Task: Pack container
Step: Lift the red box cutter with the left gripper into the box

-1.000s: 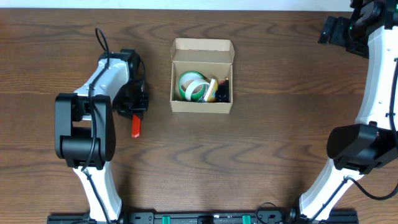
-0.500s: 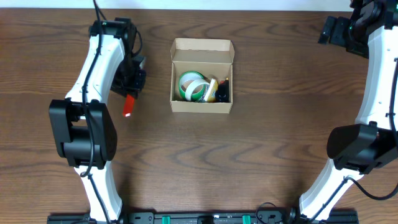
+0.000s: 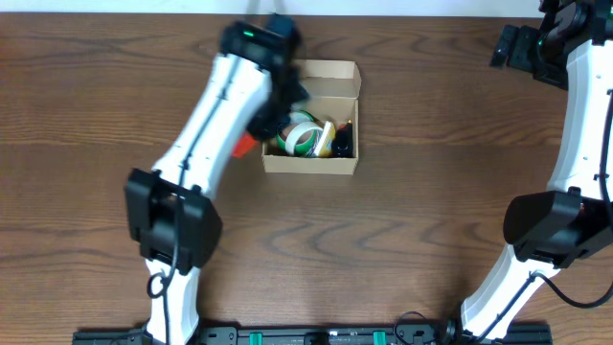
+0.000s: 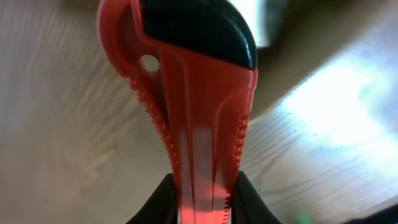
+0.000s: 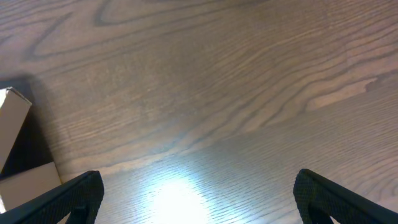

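Wood table carries the open container at its far centre, tape rolls inside. Left gripper clamps a red cutter at the container's left wall; right gripper hangs spread wide, far right, empty.

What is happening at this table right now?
The left gripper is shut on a red cutter and holds it close to the left side of the open cardboard box. The cutter is not yet inside. The box already contains a green and white tape roll and some smaller items that are too small to identify. The right gripper is open and empty, off near the far right corner of the table.
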`<action>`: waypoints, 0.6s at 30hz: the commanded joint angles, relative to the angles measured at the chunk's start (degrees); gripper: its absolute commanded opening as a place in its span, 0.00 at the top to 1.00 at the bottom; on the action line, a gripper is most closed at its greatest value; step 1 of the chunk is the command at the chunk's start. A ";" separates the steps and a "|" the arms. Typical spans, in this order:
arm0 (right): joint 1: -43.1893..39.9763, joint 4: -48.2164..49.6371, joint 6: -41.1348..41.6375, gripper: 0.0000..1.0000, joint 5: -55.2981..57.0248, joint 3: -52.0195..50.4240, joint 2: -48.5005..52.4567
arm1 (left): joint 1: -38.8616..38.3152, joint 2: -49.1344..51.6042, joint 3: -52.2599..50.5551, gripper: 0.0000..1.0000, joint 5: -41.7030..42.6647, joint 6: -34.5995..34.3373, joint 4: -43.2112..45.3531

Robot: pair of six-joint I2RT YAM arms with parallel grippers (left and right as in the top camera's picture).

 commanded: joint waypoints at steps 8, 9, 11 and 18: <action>0.33 -0.09 0.81 0.01 -0.17 -0.37 -0.26 | -12.74 0.09 1.03 0.94 -4.44 24.48 0.92; 0.33 -0.11 0.81 0.01 -0.17 -0.37 -0.26 | -13.18 0.09 1.03 0.94 -4.61 24.68 1.40; 0.33 -0.15 0.79 0.01 -0.17 -0.37 -0.26 | -13.68 0.09 1.03 0.94 -4.74 25.53 2.10; 0.33 -0.11 0.81 0.01 -0.17 -0.37 -0.26 | -12.87 0.11 1.03 0.94 -4.07 29.51 7.08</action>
